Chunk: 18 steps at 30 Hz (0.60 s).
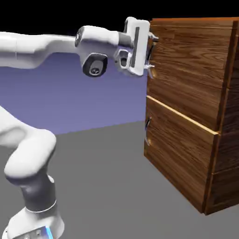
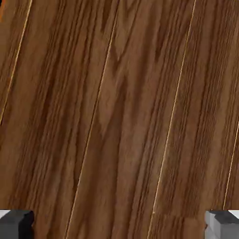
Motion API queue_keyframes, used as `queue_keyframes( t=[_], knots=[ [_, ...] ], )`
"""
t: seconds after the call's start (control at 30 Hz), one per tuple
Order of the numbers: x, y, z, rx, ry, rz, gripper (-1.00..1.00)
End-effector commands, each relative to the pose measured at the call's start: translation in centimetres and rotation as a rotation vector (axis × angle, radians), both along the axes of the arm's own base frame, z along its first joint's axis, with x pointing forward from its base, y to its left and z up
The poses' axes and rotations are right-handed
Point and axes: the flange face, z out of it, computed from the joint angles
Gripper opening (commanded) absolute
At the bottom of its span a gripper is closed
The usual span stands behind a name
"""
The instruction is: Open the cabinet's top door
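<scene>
Top door (image 1: 191,70) upright, face toward exterior view's left

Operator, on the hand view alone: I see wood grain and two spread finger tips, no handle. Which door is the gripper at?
Observer: The gripper is at the top door.

Operator: Where is that door's handle?

Observer: Near the door's edge, on the exterior view's left.

Operator: And the lower handle, is the gripper near that?

Observer: No, it sits well below the gripper, on the lower door.
</scene>
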Motion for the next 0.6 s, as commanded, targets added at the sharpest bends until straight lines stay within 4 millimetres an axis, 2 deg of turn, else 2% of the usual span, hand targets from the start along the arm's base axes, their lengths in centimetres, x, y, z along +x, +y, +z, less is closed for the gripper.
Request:
queue_keyframes(
  t=[0.0,0.17,0.3,0.43,0.57],
  knots=[
    [-0.1,0.7,0.3,0.062,-0.024,-0.009,0.0],
    [-0.3,4.7,1.1,0.37,-0.126,-0.035,0.0],
    [0.1,8.0,0.6,0.618,-0.185,-0.04,0.0],
    [1.0,11.3,-0.9,0.869,-0.221,-0.04,0.0],
    [2.3,14.5,-3.4,1.122,-0.235,-0.043,0.0]
  ],
)
